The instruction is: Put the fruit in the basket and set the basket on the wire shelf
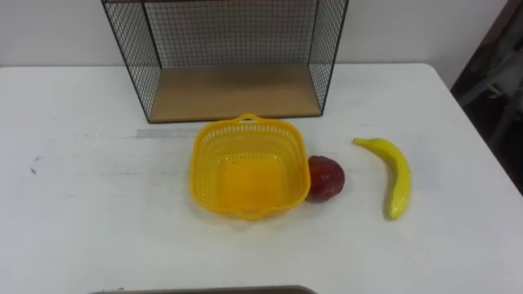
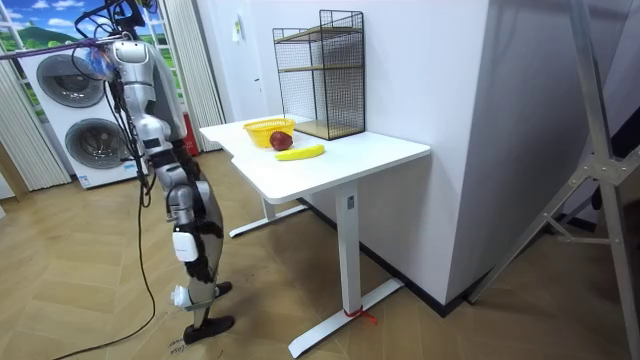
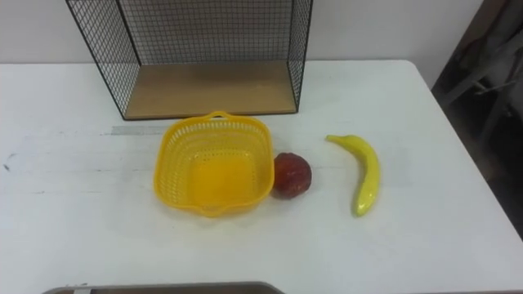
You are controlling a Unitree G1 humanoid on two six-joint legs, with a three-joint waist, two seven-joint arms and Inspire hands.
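- The white table [image 1: 73, 229] stands against a white wall. In the room view the robot stands on the wooden floor off the table's near corner, a step away from it, with washing machines [image 2: 85, 140] behind.
- The robot's hands are too small in the room view to make out, so I cannot tell whether they are apart or closed.
- The wire shelf [image 1: 143, 73] sits at the table's back edge, with its wooden bottom board bare.
- The yellow plastic basket [image 1: 200, 155] is empty. It stands mid-table, just in front of the shelf.
- The dark red apple [image 1: 326, 178] rests against the basket's right wall.
- The banana [image 1: 397, 175] lies apart from the apple, nearer the table's right edge.
- The apple is probably firm, smooth and prone to roll, so wrap round its widest part.
- The banana looks light and curved, and the middle is the place to grip it.
- The basket is likely light and slightly flexible, so take the rim or its small handle tab and keep it level.
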